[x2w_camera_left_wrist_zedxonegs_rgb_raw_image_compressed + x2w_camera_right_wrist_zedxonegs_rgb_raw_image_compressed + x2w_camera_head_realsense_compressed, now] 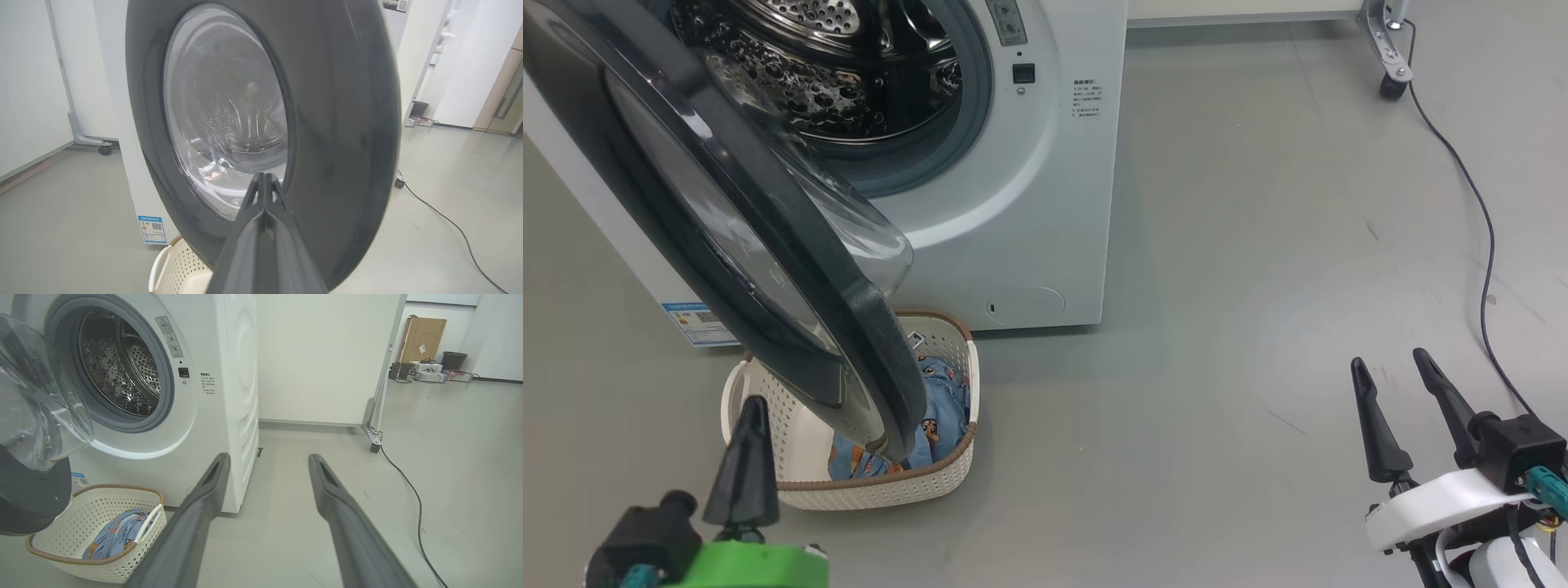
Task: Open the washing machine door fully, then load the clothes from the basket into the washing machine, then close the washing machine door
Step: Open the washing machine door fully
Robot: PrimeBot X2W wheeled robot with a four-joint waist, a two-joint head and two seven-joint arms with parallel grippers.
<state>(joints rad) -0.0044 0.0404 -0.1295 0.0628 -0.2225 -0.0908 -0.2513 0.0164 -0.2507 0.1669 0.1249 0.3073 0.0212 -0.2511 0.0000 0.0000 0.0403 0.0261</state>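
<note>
The white washing machine [1029, 204] stands at the top of the head view with its steel drum [833, 73] exposed. The washing machine door [800, 237] hangs partly open, its black rim and glass bowl swung out over the basket [882, 490]. Blue printed clothes [939, 400] lie in the basket, partly hidden by the door. My left gripper [750, 402] is shut on nothing, left of the basket. In the left wrist view its tip [265, 176] points at the door's outer face [339, 122]; I cannot tell if it touches. My right gripper [1388, 359] is open over bare floor, far right.
A dark cable [1486, 245] runs across the floor on the right, from a wheeled metal frame foot [1388, 57]. A cardboard box [421, 339] and small gear sit far back. Open grey floor lies right of the machine. A blue label [698, 322] marks the machine's side.
</note>
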